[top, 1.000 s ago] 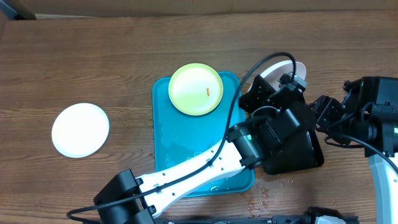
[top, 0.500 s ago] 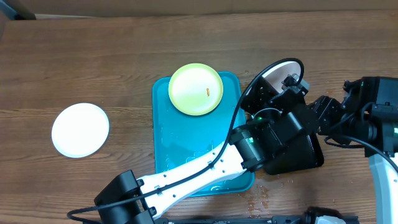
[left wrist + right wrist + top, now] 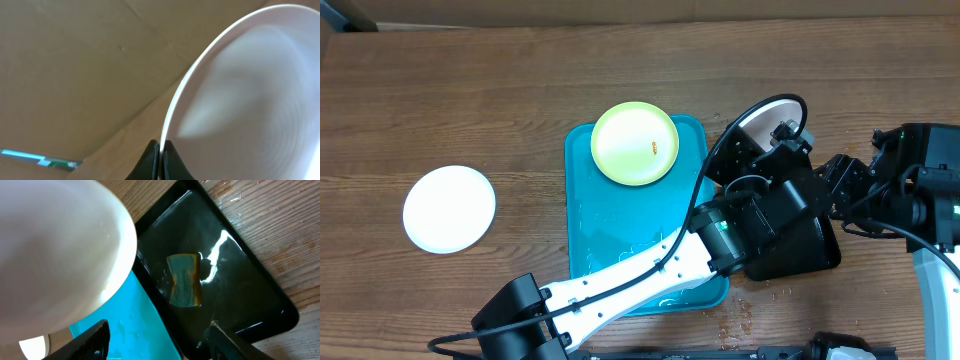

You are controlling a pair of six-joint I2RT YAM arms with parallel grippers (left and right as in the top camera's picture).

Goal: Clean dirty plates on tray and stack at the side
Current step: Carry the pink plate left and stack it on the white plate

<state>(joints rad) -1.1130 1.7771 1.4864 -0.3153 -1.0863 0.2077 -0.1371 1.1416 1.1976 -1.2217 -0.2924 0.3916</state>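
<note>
Left jaws are pinching one white plate point(image 3: 770, 108) by its rim; one yellow-green plate point(image 3: 635, 143) is lying on the turquoise tray point(image 3: 610, 240), a second white plate point(image 3: 449, 209) on the desk point(image 3: 520, 90); right jaws are gaping empty.

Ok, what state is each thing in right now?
left gripper: shut on the rim of raised white plate.
raised white plate: lifted, tilted.
right gripper: open, empty.
yellow-green plate: flat on turquoise tray, orange speck showing.
white plate at left: flat on table.
sponge: lying in black tray.
</note>
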